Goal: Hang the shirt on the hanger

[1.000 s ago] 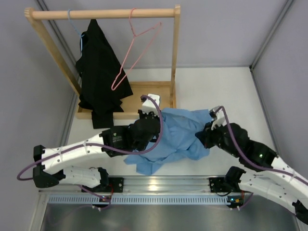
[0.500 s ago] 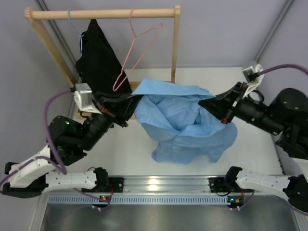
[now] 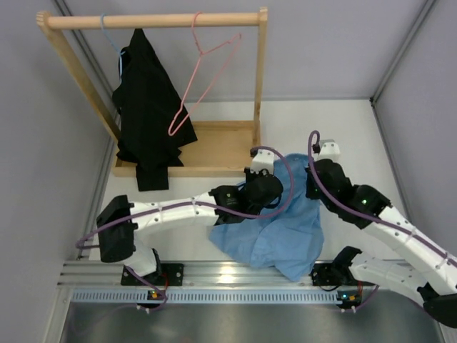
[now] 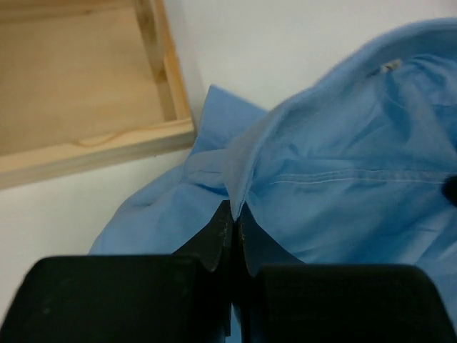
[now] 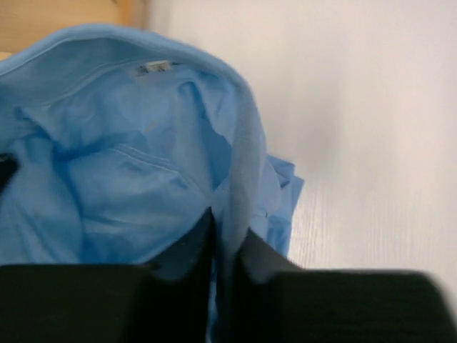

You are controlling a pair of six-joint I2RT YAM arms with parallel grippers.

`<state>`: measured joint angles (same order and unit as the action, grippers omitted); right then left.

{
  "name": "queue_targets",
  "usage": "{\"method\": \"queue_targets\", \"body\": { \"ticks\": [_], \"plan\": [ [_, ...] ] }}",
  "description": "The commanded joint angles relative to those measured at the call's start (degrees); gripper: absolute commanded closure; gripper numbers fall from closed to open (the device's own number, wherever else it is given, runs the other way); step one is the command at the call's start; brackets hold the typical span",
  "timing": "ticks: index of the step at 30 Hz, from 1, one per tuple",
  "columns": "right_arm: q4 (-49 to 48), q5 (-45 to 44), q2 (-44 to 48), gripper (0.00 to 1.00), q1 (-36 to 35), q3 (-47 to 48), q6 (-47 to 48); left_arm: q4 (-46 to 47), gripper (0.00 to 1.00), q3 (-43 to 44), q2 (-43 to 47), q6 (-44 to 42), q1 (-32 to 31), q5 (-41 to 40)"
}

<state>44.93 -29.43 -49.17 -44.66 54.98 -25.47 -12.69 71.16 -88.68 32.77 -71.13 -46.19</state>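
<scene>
The light blue shirt hangs from both grippers over the white table in front of the rack. My left gripper is shut on a fold of its collar edge at the shirt's far left. My right gripper is starting to open on the collar edge at the far right. The white neck label shows in the left wrist view and in the right wrist view. The pink hanger hangs empty by its hook from the wooden rail, tilted, well behind both grippers.
A wooden rack with a flat wooden base stands at the back left. A black garment hangs from the rail on a thin blue hanger. Grey walls close the sides and back.
Both arms have come down and inward. The shirt, held spread high between them half a second ago, now hangs lower over the table.
</scene>
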Motion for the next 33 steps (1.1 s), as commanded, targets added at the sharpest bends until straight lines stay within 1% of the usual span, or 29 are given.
{"method": "queue_targets", "body": {
  "ticks": [1, 2, 3, 4, 5, 6, 7, 8, 10, 12, 16, 17, 18, 19, 20, 21, 22, 24, 26, 27, 31, 33],
  "plan": [
    [-5.3, 0.5, -0.7, 0.8, 6.2, -2.9, 0.0, -6.1, 1.0, 2.3, 0.2, 11.2, 5.5, 0.7],
    [-6.4, 6.1, -1.1, 0.77, 8.6, -4.3, 0.5, -5.3, 1.0, 1.2, 0.1, 10.9, 6.2, 2.0],
    [-8.3, 8.9, -1.2, 0.73, 9.2, -4.8, 1.0, -3.9, 1.0, 0.7, 0.1, 7.8, 6.4, 2.9],
    [-9.1, 11.2, -1.1, 0.63, 9.6, -5.1, 2.4, -1.1, 1.0, 0.2, 0.2, 5.9, 6.4, 5.2],
    [-9.6, 14.4, -0.7, 0.59, 9.8, -4.9, 2.9, 0.3, 1.0, -0.1, 0.3, 4.5, 6.4, 6.7],
    [-9.9, 15.6, -0.6, 0.56, 9.8, -4.4, 3.5, 1.7, 1.0, -1.1, 0.7, 2.1, 6.4, 8.1],
    [-9.9, 16.7, -0.1, 0.47, 9.8, -3.3, 4.6, 3.8, 1.0, -1.5, 1.6, 1.3, 6.4, 10.6],
    [-9.8, 18.5, 0.7, 0.42, 9.8, -2.6, 5.0, 4.4, 1.0, -2.0, 2.2, 0.8, 6.4, 11.5],
    [-9.4, 21.1, 2.1, 0.36, 9.8, -0.5, 6.1, 5.0, 1.0, -2.9, 3.9, 1.1, 6.4, 12.2],
    [-9.5, 24.9, 5.1, 0.34, 9.8, 0.8, 6.8, 5.0, 1.0, -5.0, 5.8, 2.6, 6.4, 12.6],
    [-9.0, 27.0, 8.6, 0.31, 9.7, 5.1, 8.9, 9.5, 1.0, -10.1, 12.3, 2.1, 6.4, 17.2],
    [-9.2, 28.5, 9.2, 0.3, 9.8, 5.7, 9.4, 10.7, 1.0, -11.1, 13.3, 1.4, 6.4, 20.9],
    [-9.2, 29.1, 9.2, 0.3, 9.8, 6.4, 9.9, 12.9, 1.0, -12.2, 15.0, 1.2, 6.4, 22.9],
    [-9.2, 32.0, 8.9, 0.29, 9.8, 8.0, 10.4, 14.9, 1.0, -14.4, 15.8, 1.2, 6.4, 24.8],
    [-9.2, 33.0, 8.7, 0.29, 9.8, 8.8, 10.5, 16.1, 1.0, -15.6, 16.6, 1.4, 6.4, 28.5],
    [-9.2, 34.3, 8.6, 0.29, 9.8, 9.7, 10.4, 18.0, 1.0, -16.7, 18.2, 1.6, 6.4, 29.7],
    [-9.5, 35.2, 7.9, 0.29, 9.8, 11.2, 9.9, 18.2, 1.0, -17.7, 18.8, 2.2, 6.4, 29.9],
    [-11.6, 40.0, 6.6, 0.3, 9.8, 12.4, 9.0, 18.2, 1.0, -20.3, 21.0, 3.3, 6.4, 29.1],
    [-12.5, 44.8, 2.9, 0.3, 9.8, 15.5, 7.8, 18.2, 1.0, -23.1, 22.4, 4.0, 6.4, 28.2],
    [-12.5, 45.7, 1.4, 0.33, 9.8, 16.8, 7.3, 18.2, 1.0, -23.9, 23.5, 4.0, 6.4, 27.4],
    [-14.3, 44.1, -4.4, 0.35, 8.2, 22.5, 3.7, 18.5, 1.0, -26.7, 25.3, 3.5, 6.4, 27.2],
    [-15.0, 40.1, -7.4, 0.34, 6.5, 24.0, 2.5, 19.4, 1.0, -28.7, 26.0, 3.0, 6.4, 27.5]
  ]
}}
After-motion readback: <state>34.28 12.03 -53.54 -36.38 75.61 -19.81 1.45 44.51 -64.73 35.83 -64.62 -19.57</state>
